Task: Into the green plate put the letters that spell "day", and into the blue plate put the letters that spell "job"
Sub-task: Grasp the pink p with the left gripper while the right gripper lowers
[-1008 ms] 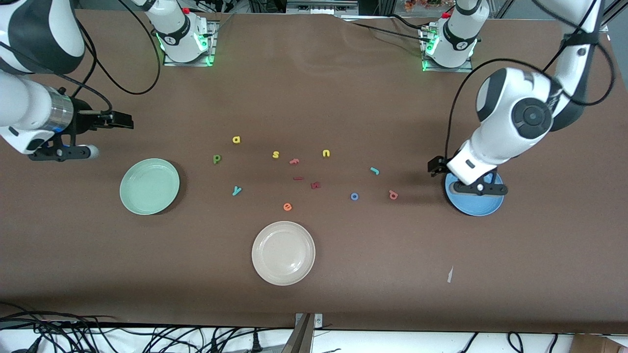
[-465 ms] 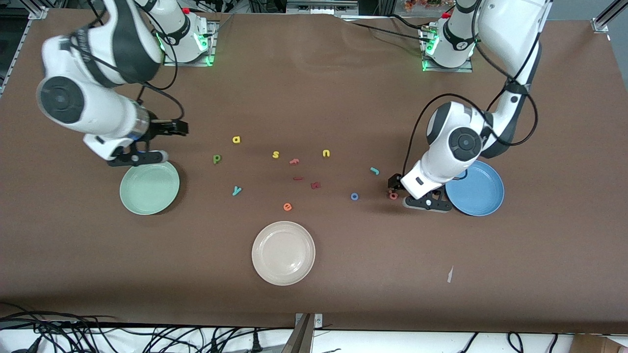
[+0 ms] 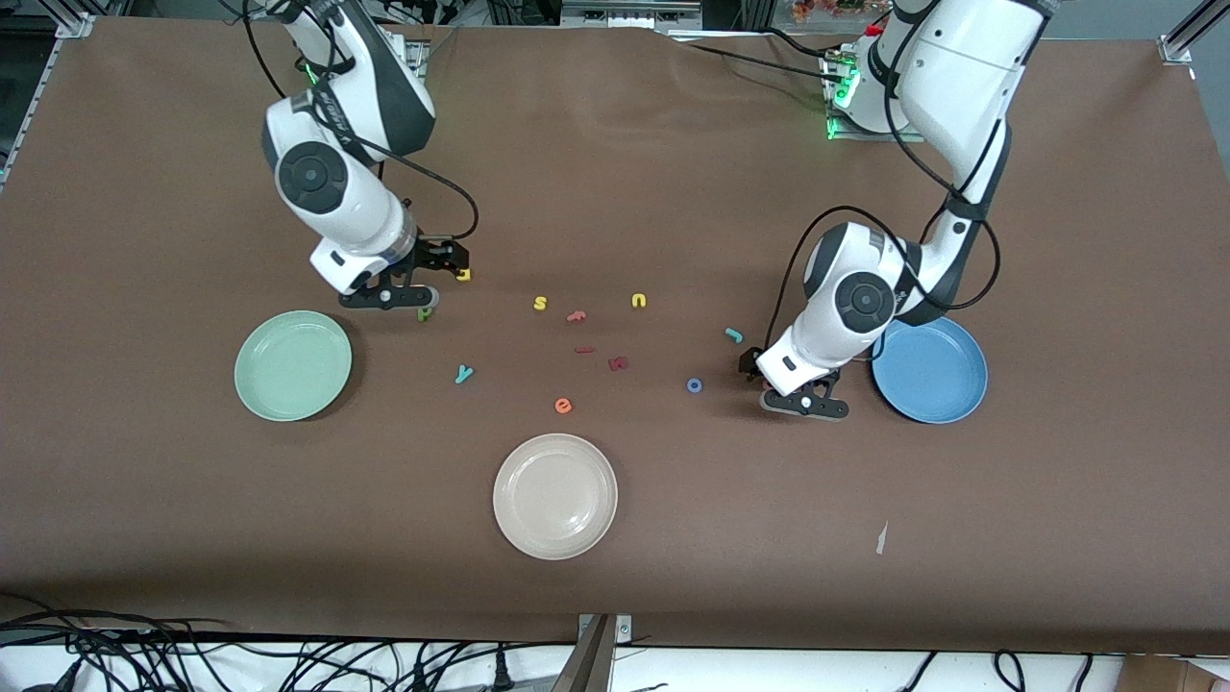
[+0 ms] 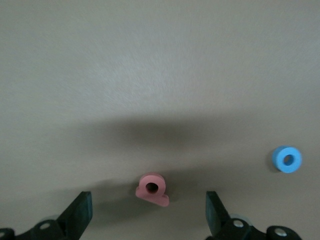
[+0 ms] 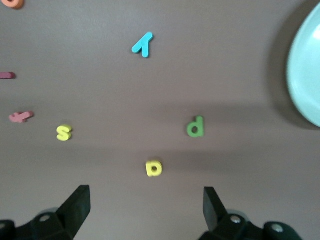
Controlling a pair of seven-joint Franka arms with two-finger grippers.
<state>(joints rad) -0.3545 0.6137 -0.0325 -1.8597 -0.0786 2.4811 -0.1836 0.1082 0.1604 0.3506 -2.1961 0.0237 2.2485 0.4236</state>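
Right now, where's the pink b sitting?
The pink b lies flat on the brown table under the open left gripper, between the blue o and the blue plate.

From here I read only the loose foam letters on the brown tabletop point(image 3: 673, 538): yellow "s" point(image 3: 540, 304), yellow "u" point(image 3: 639, 301), orange "e" point(image 3: 563, 406), teal "y" point(image 3: 464, 374), dark green "p" point(image 5: 196, 128), yellow "a" point(image 5: 154, 168).

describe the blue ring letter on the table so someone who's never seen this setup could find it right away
Start at the blue plate toward the left arm's end of the table, where the left gripper sits open over a coral-pink letter. Just past that, toward the table's middle, lies the blue "o". It's the only plain ring among the letters.
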